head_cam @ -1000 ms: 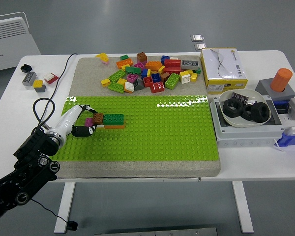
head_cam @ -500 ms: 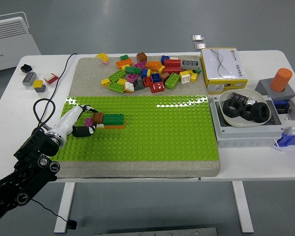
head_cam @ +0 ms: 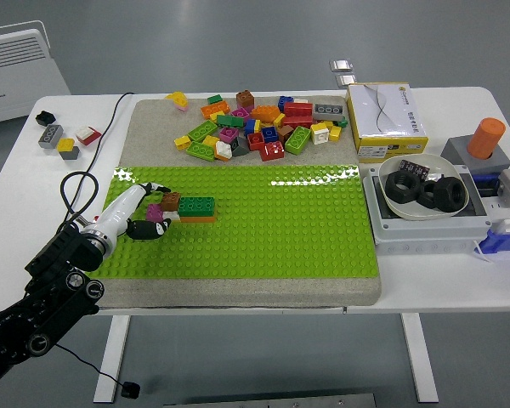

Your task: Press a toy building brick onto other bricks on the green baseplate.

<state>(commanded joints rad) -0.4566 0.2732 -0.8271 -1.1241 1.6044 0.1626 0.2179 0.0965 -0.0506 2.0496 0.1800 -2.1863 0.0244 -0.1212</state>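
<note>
Left hand [head_cam: 146, 214] open at brown brick [head_cam: 170, 201] beside green brick [head_cam: 195, 205]; black nuts [head_cam: 418, 189] in bowl [head_cam: 393, 209]

A robotics lab or test room: a plain white bench [head_cam: 238, 302] on a grey floor [head_cam: 238, 34]; a black cable [head_cam: 93, 161] trails across it; at the right sit a grey box with an orange button [head_cam: 486, 140] and a bowl of large black nuts [head_cam: 423, 189]; a white heater [head_cam: 21, 68] stands far left.
</note>
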